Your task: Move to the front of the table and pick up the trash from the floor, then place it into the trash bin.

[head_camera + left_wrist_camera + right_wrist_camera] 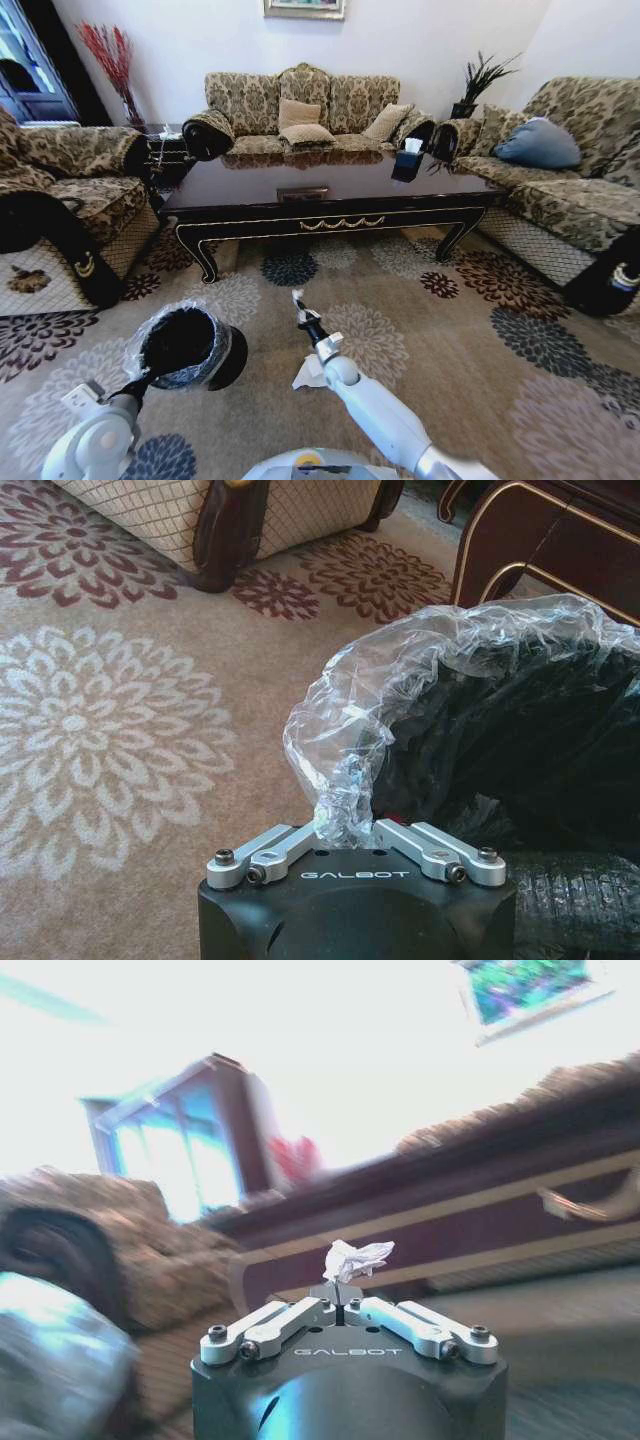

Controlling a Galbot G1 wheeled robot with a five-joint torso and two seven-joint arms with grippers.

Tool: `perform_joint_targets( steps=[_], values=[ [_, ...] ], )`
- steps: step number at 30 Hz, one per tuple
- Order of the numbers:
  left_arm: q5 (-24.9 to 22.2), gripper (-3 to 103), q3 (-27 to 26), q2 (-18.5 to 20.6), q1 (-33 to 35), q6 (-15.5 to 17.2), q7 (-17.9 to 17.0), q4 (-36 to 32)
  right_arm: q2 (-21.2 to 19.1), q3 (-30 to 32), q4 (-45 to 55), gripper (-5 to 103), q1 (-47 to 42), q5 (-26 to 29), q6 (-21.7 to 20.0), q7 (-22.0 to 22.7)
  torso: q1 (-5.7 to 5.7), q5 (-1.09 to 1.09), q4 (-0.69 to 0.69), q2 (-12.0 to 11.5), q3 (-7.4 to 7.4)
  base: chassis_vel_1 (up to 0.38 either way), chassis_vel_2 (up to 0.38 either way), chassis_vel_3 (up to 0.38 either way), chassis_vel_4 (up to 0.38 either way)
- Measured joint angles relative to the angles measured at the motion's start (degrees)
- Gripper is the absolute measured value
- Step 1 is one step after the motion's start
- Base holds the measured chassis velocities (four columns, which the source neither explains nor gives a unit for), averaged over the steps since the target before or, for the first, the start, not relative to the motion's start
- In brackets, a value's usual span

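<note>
The dark glossy table (330,190) stands ahead across the flowered carpet. The black trash bin (185,345), with its crinkled clear liner, is at the lower left. My left gripper (148,382) is shut on the liner at the bin's rim (340,820). Right of the bin, my right gripper (302,308) is raised above the carpet and shut on a crumpled white tissue (357,1258), a piece of the trash. Its white tip (298,297) pokes out of the fingers. Another white scrap (308,374) lies on the carpet, partly under the right arm. The table's apron (470,1215) runs behind the tissue.
Patterned sofas stand behind the table (300,105), on the left (70,200) and on the right (580,190). A dark tissue box (407,160) sits on the tabletop. Open carpet (470,340) lies between me and the table.
</note>
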Motion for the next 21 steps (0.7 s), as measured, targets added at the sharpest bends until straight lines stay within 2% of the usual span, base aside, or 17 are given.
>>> perform_joint_targets(
  steps=[4,8,9,13,21],
  values=[
    [0.2,1,0.1,0.4,-0.5,0.0,0.0,0.3,-1.0,-5.0,3.5,0,1.7,-1.3,1.3,0.1,0.00,0.00,0.00,0.0,0.00,0.000,0.000,0.000,0.000],
    [0.3,1,1.2,1.6,-2.1,0.0,-0.5,1.6,-2.5,-11.3,5.5,0,4.6,-5.2,3.4,0.3,0.00,0.00,-0.01,0.0,0.00,0.000,0.000,0.000,0.000],
    [0.3,1,1.2,1.6,-2.1,0.0,-0.5,1.6,-2.5,-11.3,5.5,0,4.6,-5.2,3.4,0.3,0.00,0.00,-0.01,0.0,0.00,0.000,0.000,0.000,0.000],
    [0.3,1,3.0,1.9,-3.3,0.0,-0.9,2.1,-2.6,-15.2,4.9,0,6.4,-10.8,6.0,0.2,0.00,0.00,-0.01,0.0,0.01,0.000,0.000,0.000,0.000],
    [1.8,1,6.0,0.6,-4.6,0.0,-0.9,3.6,-1.6,-17.6,3.5,0,6.5,-14.3,7.2,0.2,0.00,0.00,0.00,0.0,0.01,0.000,0.000,0.000,0.000]
  ],
)
